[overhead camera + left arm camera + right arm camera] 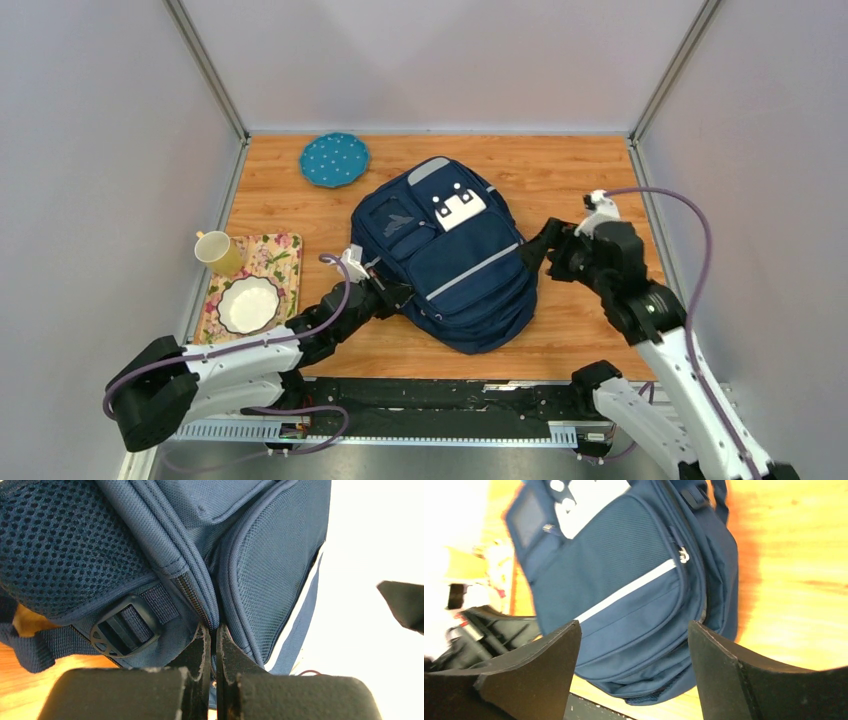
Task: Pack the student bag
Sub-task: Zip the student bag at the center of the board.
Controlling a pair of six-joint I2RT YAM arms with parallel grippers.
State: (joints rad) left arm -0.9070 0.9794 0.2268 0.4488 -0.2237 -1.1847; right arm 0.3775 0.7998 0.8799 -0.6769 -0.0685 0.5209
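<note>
Navy blue fabric student bag (450,265) lies flat between both tools. It looks soft and floppy, likely light while unfilled, so it would sag if lifted by one edge; the zip seam (192,595) offers a firmer hold. The left gripper (212,630) is pinched narrow on that seam, while the right gripper (633,626) gapes wide just beside the opposite edge. One bag; out past the left gripper, one teal dotted plate (334,160), one yellow mug (217,252), one white bowl (248,304), one floral mat (280,250)

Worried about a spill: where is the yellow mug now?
In the top view, the yellow mug sits at the left of the table, on the far corner of the floral mat, just beyond the white bowl.
</note>
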